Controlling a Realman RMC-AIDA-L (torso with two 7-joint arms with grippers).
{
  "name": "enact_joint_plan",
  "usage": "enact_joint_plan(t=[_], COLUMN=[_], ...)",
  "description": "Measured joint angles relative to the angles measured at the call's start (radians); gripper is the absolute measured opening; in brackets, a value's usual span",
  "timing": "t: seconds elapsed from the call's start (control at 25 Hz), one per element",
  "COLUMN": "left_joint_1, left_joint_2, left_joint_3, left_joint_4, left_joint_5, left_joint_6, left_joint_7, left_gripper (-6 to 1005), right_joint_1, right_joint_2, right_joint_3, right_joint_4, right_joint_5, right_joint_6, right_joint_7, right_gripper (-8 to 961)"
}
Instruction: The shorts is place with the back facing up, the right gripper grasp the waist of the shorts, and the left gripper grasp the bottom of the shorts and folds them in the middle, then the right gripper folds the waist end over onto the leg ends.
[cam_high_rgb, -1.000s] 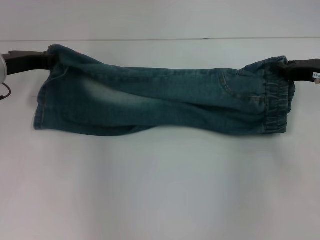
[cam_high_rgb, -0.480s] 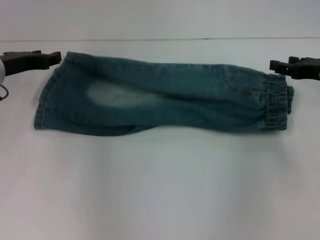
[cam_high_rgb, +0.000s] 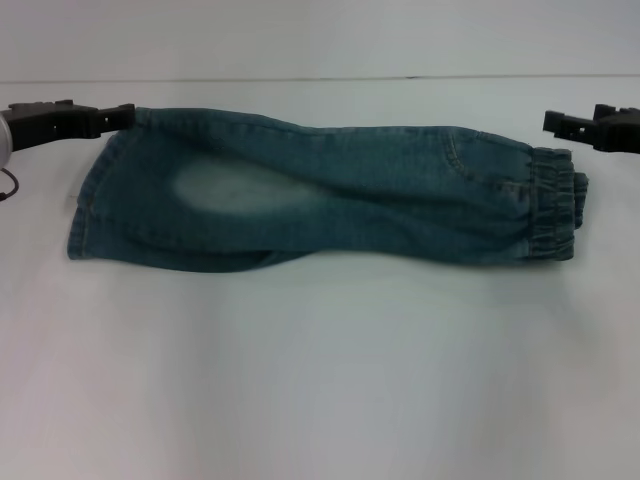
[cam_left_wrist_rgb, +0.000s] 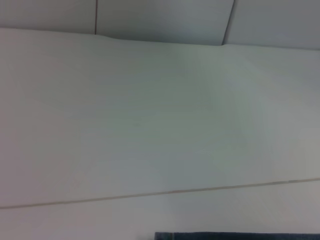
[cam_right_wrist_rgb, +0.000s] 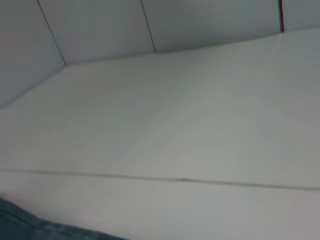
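Shorts (cam_high_rgb: 320, 190) folded lengthwise, lying flat across the far half of the white worktop (cam_high_rgb: 320, 380). Waist (cam_high_rgb: 553, 205) toward the right edge, leg ends (cam_high_rgb: 85, 215) toward the left. Left pincer (cam_high_rgb: 122, 115) just off the far hem corner, holding nothing; right pincer (cam_high_rgb: 553, 122) just beyond the waist, also empty. Finger gaps: both wide.

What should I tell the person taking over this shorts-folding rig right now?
Left gripper: apart from the cloth, beside the far corner of the leg hems; fingers open.
Right gripper: empty, just beyond the ruffled elastic waist; fingers open.
Blue faded denim shorts: flat on the white table, doubled lengthwise into a long strip, hems on the left, waist on the right.
Done: the lengthwise fold.
Left: right gripper takes the waist and folds it over onto the hems.
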Motion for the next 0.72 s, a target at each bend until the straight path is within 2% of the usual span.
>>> enact_joint_plan(t=[0.16,0.28,0.48,0.72], left_joint_1=[0.007,0.018,0.038,0.037], left_joint_2=[0.015,0.022,0.01,0.005], left_joint_3=[-0.001,-0.002,-0.002,0.001], left_joint_4=[0.002,0.021,0.078,0.088], left_joint_5=[0.0,-0.005,-0.018,-0.035], left_joint_6=[0.073,0.171,0.283,0.369], left_joint_7=[-0.014,-0.013,-0.008,-0.003], left_gripper=[879,898,918,917], right_joint_1=[-0.069,-0.126,-0.201,-0.232], right_joint_2=[0.009,0.008,0.01,0.01], right_joint_3=[0.0,0.005,0.049,0.105], right_joint_4=[-0.044,-0.046,-0.021,0.014], right_joint_5=[0.111,0.213,0.311,0.319], right_joint_6=[-0.081,-0.146,-0.248,-0.35], right_joint_7=[-0.008,-0.039,-0.107,-0.155], right_gripper=[915,915,914,910])
